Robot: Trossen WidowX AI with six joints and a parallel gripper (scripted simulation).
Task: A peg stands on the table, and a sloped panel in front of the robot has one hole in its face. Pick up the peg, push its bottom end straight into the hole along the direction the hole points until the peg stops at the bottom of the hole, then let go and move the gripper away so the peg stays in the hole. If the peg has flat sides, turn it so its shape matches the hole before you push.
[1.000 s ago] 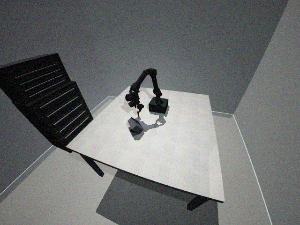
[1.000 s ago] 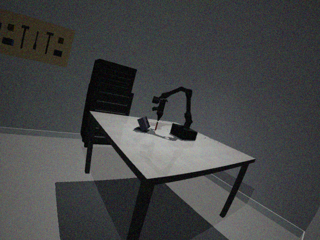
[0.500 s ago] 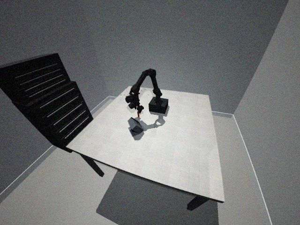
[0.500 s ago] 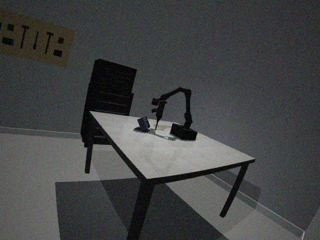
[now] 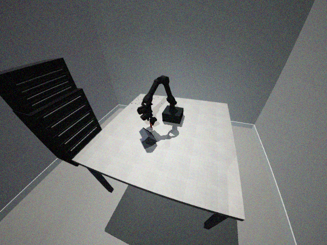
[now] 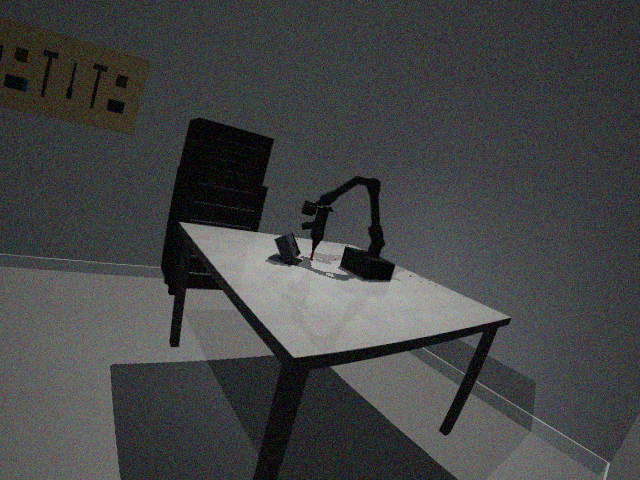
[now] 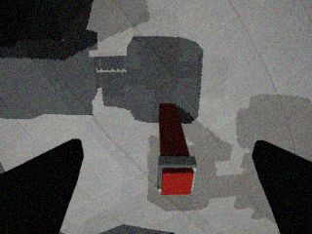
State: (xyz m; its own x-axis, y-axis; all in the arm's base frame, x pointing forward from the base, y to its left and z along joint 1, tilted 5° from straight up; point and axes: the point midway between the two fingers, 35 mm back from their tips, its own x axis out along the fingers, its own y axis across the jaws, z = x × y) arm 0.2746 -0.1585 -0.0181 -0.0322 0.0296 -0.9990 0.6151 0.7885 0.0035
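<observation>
On the pale table [image 5: 190,147] [image 6: 330,310] [image 7: 122,195], the red peg [image 5: 150,124] [image 6: 311,255] [image 7: 176,181] stands below the open end effector [image 5: 152,120] [image 6: 315,246] [image 7: 168,143].

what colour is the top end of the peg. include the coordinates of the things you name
Bright red, with a grey band [image 7: 177,162] just below; clearest in the wrist view.

arm arched high, wrist pointing down, claw [image 5: 152,121] [image 6: 314,249] [image 7: 168,146] spread wide, gripping nothing

grey walls – pale table [image 5: 184,158] [image 6: 330,310] – black slatted cabinet [image 5: 50,105] [image 6: 222,165]
</observation>
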